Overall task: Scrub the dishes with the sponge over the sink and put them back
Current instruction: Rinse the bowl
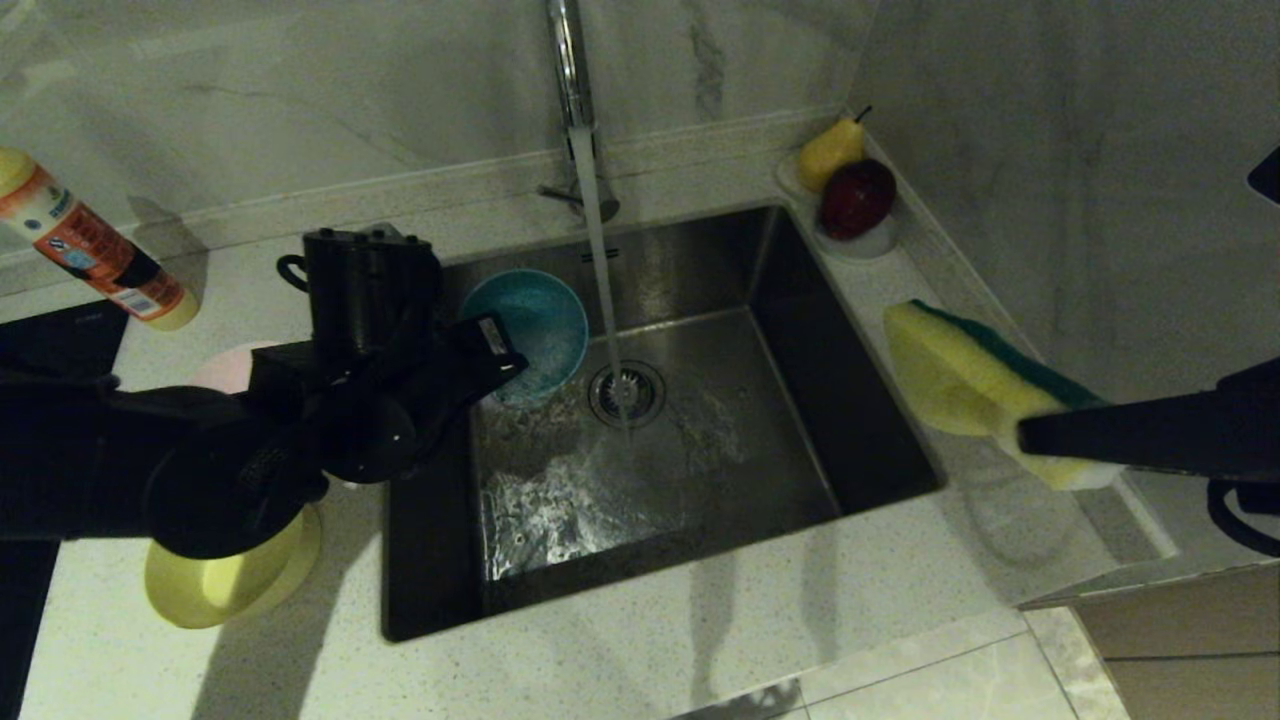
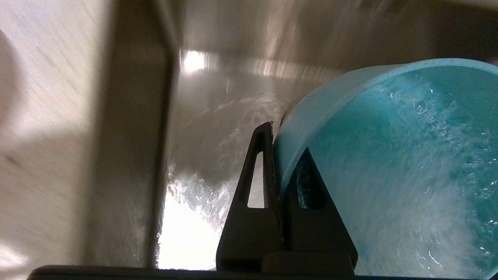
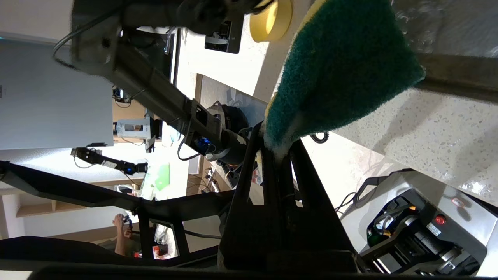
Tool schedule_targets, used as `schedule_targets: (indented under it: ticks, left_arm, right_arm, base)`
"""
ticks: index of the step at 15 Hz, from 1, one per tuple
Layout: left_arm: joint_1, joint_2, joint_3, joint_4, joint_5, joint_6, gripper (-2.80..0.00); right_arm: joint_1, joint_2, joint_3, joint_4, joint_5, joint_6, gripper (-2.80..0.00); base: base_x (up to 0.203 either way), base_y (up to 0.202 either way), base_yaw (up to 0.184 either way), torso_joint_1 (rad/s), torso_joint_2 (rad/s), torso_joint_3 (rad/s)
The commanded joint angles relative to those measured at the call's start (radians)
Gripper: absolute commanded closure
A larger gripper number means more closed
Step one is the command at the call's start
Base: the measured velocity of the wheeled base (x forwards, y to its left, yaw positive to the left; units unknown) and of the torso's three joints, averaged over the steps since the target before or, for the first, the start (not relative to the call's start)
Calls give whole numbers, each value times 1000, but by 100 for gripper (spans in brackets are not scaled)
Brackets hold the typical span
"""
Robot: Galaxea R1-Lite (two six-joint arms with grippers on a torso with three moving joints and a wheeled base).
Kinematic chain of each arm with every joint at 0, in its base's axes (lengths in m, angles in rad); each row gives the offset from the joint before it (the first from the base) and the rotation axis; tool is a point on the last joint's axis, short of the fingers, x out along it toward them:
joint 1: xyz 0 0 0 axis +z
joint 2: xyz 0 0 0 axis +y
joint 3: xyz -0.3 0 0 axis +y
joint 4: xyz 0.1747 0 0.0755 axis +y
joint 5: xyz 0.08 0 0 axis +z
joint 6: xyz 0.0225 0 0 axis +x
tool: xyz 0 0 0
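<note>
My left tool (image 2: 278, 163) is pinching just the blue bowl's (image 1: 528, 335) rim mid-frame over the sink (image 1: 800, 400), right tool (image 3: 278, 155) is clamped on the sponge (image 1: 965, 375) at right, so the wet rim could easily slip once I scrub.

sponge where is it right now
In the head view the sponge is on the right, pinched in the right tool, above the counter just right of the sink, near the fruit dish.
</note>
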Motion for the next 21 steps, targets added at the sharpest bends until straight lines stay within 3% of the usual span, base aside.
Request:
schedule_targets:
  ticks: [1, 6, 12, 14, 17, 21]
  left_arm:
    - [0, -68, 88, -197, 30, 93, 0]
    - [3, -46, 208, -635, 45, 370, 0]
    - [3, -2, 228, -982, 32, 668, 0]
    - [2, -4, 252, -983, 11, 710, 0]
    - [1, -3, 293, -983, -2, 713, 0]
    - [2, -34, 262, -983, -37, 720, 0]
  right_arm:
    - [0, 6, 4, 3, 4, 3, 0]
    - [-20, 31, 2, 0, 8, -1, 0]
    - [-20, 62, 9, -27, 10, 1, 0]
    - [-20, 69, 9, -28, 8, 0, 0]
    - [-20, 69, 10, -29, 21, 0, 0]
    - [-20, 62, 10, -41, 25, 2, 0]
  base:
    - [0, 0, 0, 0, 0, 0]
    - [0, 0, 0, 0, 0, 0]
    - [0, 0, 0, 0, 0, 0]
    - [0, 0, 0, 0, 0, 0]
    - [0, 0, 0, 0, 0, 0]
    - [0, 0, 0, 0, 0, 0]
